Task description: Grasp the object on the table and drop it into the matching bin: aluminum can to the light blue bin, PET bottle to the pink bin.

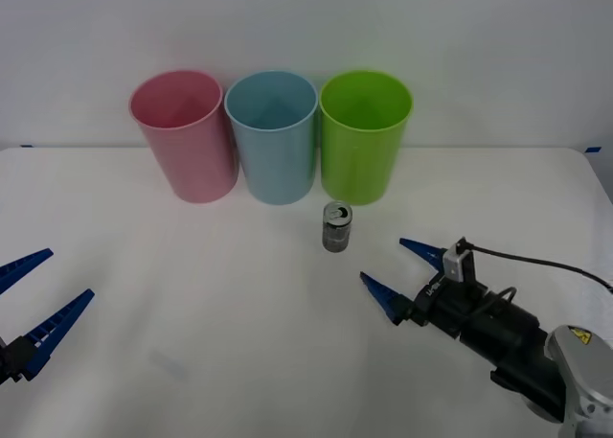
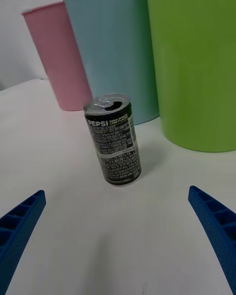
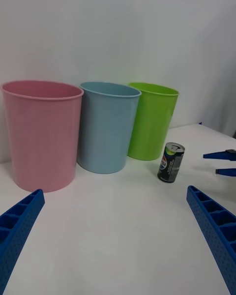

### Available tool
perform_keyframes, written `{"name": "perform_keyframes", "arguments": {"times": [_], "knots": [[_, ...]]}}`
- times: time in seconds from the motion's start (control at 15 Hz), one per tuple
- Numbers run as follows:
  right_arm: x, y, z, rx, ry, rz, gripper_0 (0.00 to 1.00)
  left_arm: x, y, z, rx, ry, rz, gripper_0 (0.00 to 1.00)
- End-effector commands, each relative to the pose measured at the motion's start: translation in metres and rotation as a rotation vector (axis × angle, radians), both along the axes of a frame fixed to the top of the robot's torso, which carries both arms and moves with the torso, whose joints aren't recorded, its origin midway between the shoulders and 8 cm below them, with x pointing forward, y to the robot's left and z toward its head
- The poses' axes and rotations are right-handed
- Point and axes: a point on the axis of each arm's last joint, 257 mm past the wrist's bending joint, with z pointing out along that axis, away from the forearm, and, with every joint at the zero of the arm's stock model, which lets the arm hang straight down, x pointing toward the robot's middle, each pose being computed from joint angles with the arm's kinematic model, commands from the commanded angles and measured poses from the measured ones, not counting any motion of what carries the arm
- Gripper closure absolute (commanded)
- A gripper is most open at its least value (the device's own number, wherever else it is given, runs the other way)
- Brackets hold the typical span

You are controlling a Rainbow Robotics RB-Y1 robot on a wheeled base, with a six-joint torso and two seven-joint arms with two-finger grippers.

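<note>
Approaching the aluminum can (image 1: 337,226) with the right gripper (image 1: 397,267): fingers spread wide, nothing held, tips near the can but not touching. The can stands upright on the table (image 1: 192,294), just in front of the gap between the light blue bin (image 1: 272,137) and the lime green bin (image 1: 364,136); the pink bin (image 1: 184,135) sits at the row's left end. You want the can centred between the fingers before closing (in the right wrist view it sits slightly off-centre). Grip mid-body, below the rim, and squeeze lightly; thin wall, I'd guess it dents. Left gripper (image 1: 34,304) waits open at the table's near left. Surface is plain white, flat; white wall behind the bins.
</note>
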Motion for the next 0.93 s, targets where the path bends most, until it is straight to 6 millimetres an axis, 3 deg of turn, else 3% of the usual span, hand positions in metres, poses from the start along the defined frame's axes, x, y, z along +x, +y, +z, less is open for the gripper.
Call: {"name": "perform_keyframes", "arguments": {"times": [0.07, 0.93], "knots": [[0.015, 0.015, -0.004, -0.002, 0.004, -0.018, 0.00, 0.000, 0.000, 0.000, 0.000, 0.000, 0.000, 0.00], [0.083, 0.088, -0.005, -0.053, 0.016, -0.082, 0.00, 0.000, 0.000, 0.000, 0.000, 0.000, 0.000, 0.00]]}}
